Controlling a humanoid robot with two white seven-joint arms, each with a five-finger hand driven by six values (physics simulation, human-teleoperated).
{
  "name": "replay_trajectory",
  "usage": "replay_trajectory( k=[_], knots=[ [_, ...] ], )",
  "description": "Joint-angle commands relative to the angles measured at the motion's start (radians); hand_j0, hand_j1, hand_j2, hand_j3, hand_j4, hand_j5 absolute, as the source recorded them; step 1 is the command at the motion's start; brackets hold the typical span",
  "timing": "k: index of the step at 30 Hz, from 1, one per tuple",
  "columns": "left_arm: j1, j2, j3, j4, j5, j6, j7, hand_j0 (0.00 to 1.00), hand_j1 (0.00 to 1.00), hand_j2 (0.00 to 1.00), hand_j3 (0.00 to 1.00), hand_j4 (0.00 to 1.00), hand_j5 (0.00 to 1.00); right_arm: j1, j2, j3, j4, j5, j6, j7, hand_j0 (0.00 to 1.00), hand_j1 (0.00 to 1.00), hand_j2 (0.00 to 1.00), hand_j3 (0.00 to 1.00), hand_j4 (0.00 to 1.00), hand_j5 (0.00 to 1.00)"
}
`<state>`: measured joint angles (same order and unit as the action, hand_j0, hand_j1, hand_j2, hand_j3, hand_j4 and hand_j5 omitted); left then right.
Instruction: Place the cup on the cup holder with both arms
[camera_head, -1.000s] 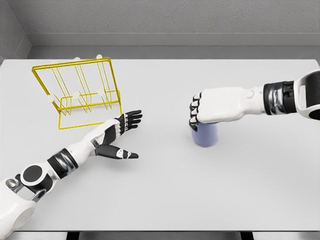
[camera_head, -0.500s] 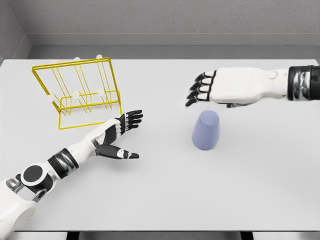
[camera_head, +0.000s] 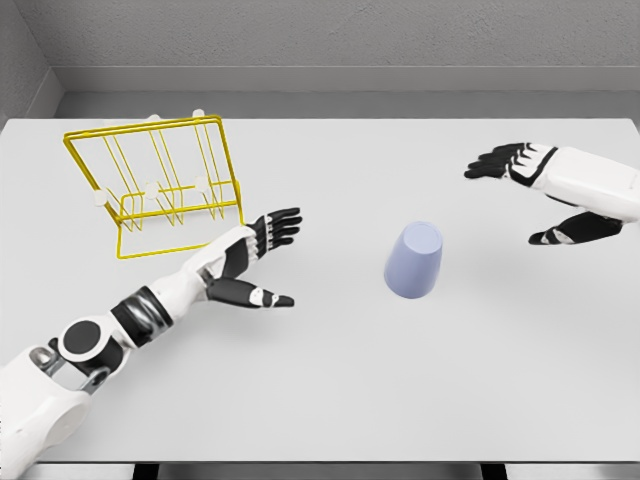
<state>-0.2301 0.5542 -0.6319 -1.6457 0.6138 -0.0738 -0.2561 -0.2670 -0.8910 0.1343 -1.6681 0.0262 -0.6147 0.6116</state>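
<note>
The cup (camera_head: 413, 260), pale blue-violet, is seen near the middle of the grey table (camera_head: 330, 390), standing alone with its narrow end up, so it is probably placed upside down, though the rim cannot be seen clearly from this view. It is touched by neither hand. The left hand (camera_head: 256, 262) is found to the left of the cup, well apart from it, held low over the table with the palm turned toward the cup; its fingers (camera_head: 283, 222) are spread wide and the thumb is stretched out below them, and nothing is held. The right hand (camera_head: 556, 190) is seen at the right edge of the picture, to the right of the cup and farther back on the table, also well apart from it; its fingers are extended and loosely opened, and it is empty too. The cup is thus located between the two hands, about equally near to both. The yellow wire cup holder (camera_head: 160, 185) is placed at the far left of the table, behind the left forearm, tilted backward.
</note>
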Motion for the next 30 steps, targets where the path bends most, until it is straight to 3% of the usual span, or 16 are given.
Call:
replay_trajectory(
  k=[1,5,8,12,15,30],
  knots=[
    [-0.002,-0.016,-0.003,0.003,0.001,0.005,0.000,1.00,1.00,1.00,1.00,1.00,1.00,0.002,0.066,-0.079,0.041,-0.019,0.004,-0.001,1.00,1.00,1.00,1.00,1.00,1.00],
    [-0.057,-0.057,-0.058,0.017,-0.002,0.008,0.005,1.00,1.00,1.00,1.00,1.00,1.00,0.011,0.093,-0.082,0.070,-0.020,0.004,-0.001,1.00,1.00,1.00,1.00,1.00,1.00],
    [-0.107,-0.109,-0.092,0.073,-0.006,0.009,0.008,1.00,1.00,1.00,1.00,1.00,1.00,0.012,0.106,-0.096,0.093,-0.020,0.004,-0.001,1.00,1.00,1.00,1.00,1.00,1.00],
    [-0.161,-0.183,-0.095,0.130,-0.028,0.078,0.009,1.00,1.00,1.00,1.00,1.00,1.00,0.015,0.109,-0.101,0.100,-0.020,0.004,-0.001,1.00,1.00,1.00,1.00,1.00,1.00],
    [-0.163,-0.241,-0.095,0.161,-0.068,0.083,0.009,1.00,1.00,1.00,1.00,1.00,1.00,0.018,0.116,-0.101,0.100,-0.020,0.004,-0.001,1.00,1.00,1.00,1.00,1.00,1.00],
    [-0.186,-0.352,-0.097,0.176,-0.114,0.161,0.009,1.00,1.00,1.00,1.00,1.00,1.00,0.017,0.123,-0.102,0.099,-0.020,0.004,-0.001,1.00,1.00,1.00,1.00,1.00,1.00]
  ],
)
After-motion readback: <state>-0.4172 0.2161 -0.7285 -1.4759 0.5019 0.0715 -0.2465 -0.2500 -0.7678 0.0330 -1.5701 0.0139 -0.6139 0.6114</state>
